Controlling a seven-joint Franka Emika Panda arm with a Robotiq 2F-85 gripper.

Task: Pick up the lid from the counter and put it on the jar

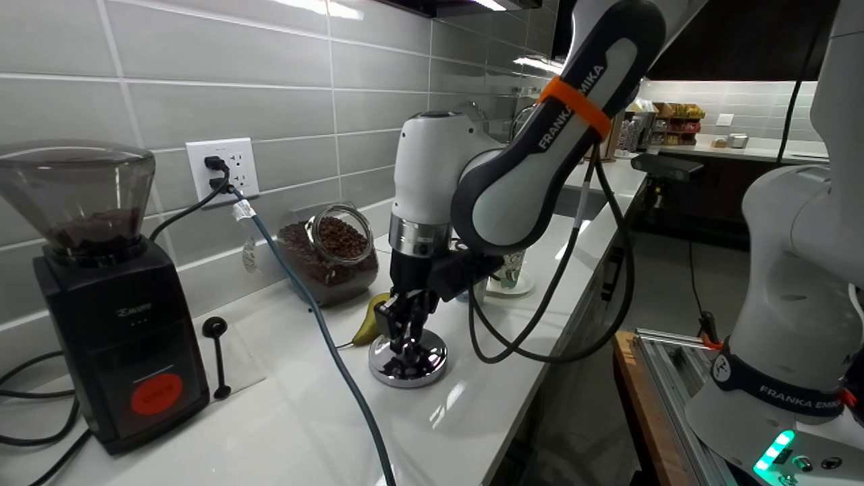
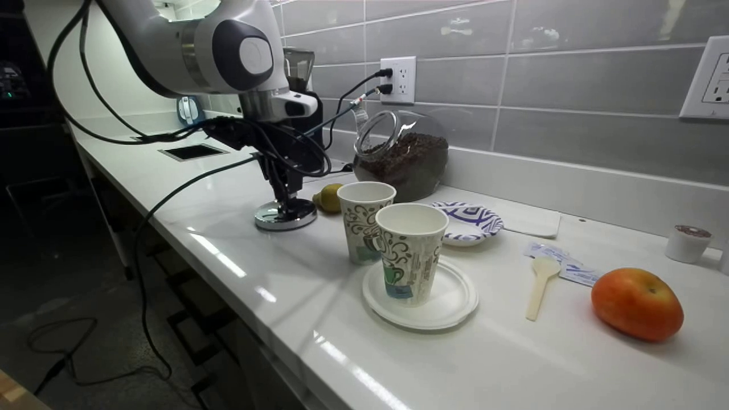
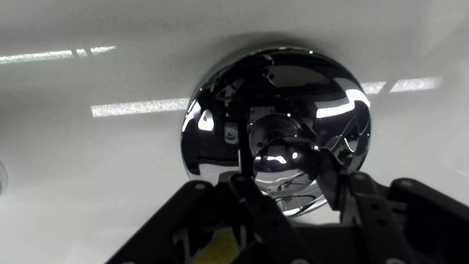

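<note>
The lid, a shiny silver disc with a round knob, lies flat on the white counter. It shows in both exterior views (image 1: 388, 361) (image 2: 269, 220) and fills the middle of the wrist view (image 3: 278, 84). My gripper (image 1: 408, 343) (image 2: 287, 206) points down over it. In the wrist view the fingers (image 3: 285, 165) stand on both sides of the knob with no visible gap. The clear glass jar (image 1: 327, 283) (image 2: 407, 165) with dark brown contents stands near the wall, its open mouth facing obliquely sideways. The knob is mostly hidden by the fingers in the exterior views.
A pear (image 1: 368, 324) (image 2: 328, 199) lies between lid and jar. Paper cups (image 2: 364, 228) (image 2: 411, 250), a white plate (image 2: 455, 313) and a patterned bowl (image 2: 481, 219) stand close by. A blue cable (image 1: 324, 331) crosses the counter beside the coffee grinder (image 1: 128, 337).
</note>
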